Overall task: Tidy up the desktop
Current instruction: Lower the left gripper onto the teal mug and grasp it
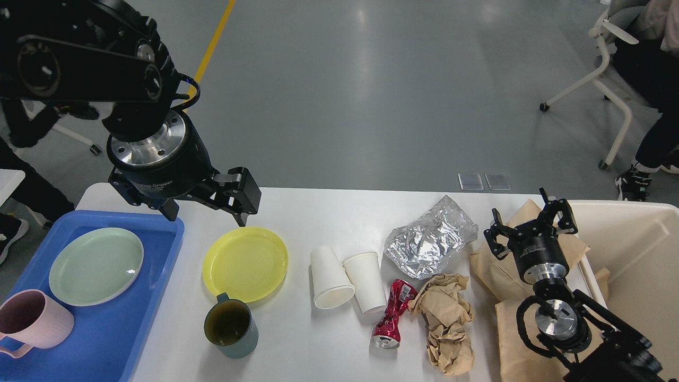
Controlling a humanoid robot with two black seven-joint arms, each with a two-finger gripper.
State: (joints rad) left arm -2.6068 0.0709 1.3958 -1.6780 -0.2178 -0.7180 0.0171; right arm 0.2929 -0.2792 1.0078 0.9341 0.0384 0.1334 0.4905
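Note:
The white desktop (pixel 329 212) carries a yellow plate (pixel 245 263), a dark green mug (pixel 231 328), two white paper cups (pixel 346 280), a crushed red can (pixel 391 314), crumpled foil (pixel 431 237) and crumpled brown paper (pixel 446 321). My left gripper (pixel 207 215) hangs open above the desktop's far left, just behind the yellow plate, holding nothing. My right gripper (pixel 530 229) stands open and empty over brown paper sheets (pixel 509 297) at the right.
A blue tray (pixel 111 329) at the left holds a pale green plate (pixel 96 265) and a pink mug (pixel 32 322). A cream bin (pixel 636 249) stands at the right edge. A chair (pixel 610 69) with a seated person is on the floor beyond.

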